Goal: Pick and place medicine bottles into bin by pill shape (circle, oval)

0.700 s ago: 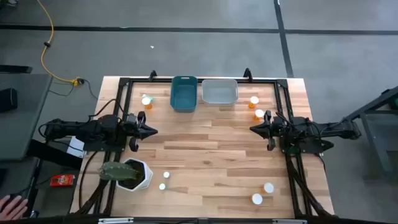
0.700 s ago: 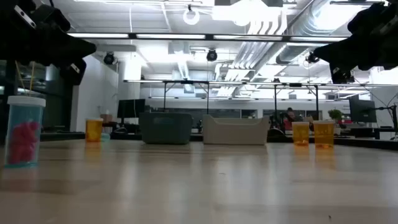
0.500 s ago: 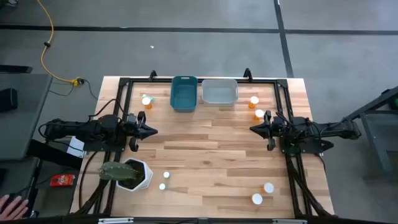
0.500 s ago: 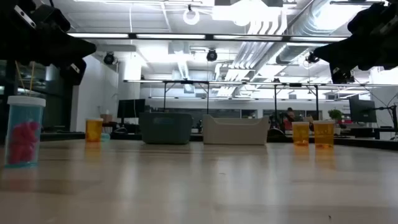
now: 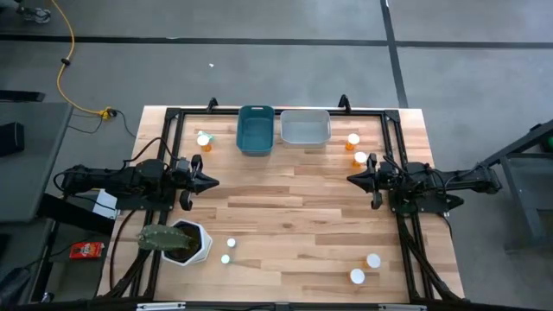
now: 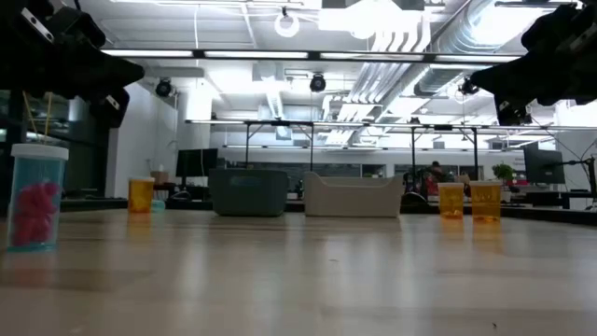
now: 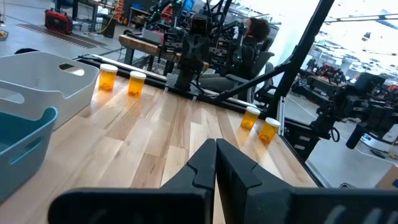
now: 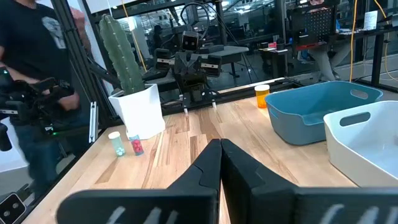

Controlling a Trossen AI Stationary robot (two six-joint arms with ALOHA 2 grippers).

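Several amber medicine bottles with white caps stand upright on the wooden table: one (image 5: 204,141) at the far left, two (image 5: 352,141) (image 5: 360,159) at the far right, two (image 5: 373,260) (image 5: 357,276) at the near right. My left gripper (image 5: 212,181) is shut and empty above the table's left side. My right gripper (image 5: 352,179) is shut and empty above the right side. In the left wrist view the far-right bottles (image 7: 107,77) and the near-right bottles (image 7: 268,129) show beyond my left gripper (image 7: 216,147).
A teal bin (image 5: 256,130) and a white bin (image 5: 304,127) stand side by side at the far edge. A white hexagonal pot with a cactus (image 5: 181,241) stands near left, two small clear vials (image 5: 231,244) beside it. A person (image 8: 34,74) stands beyond the table's left edge.
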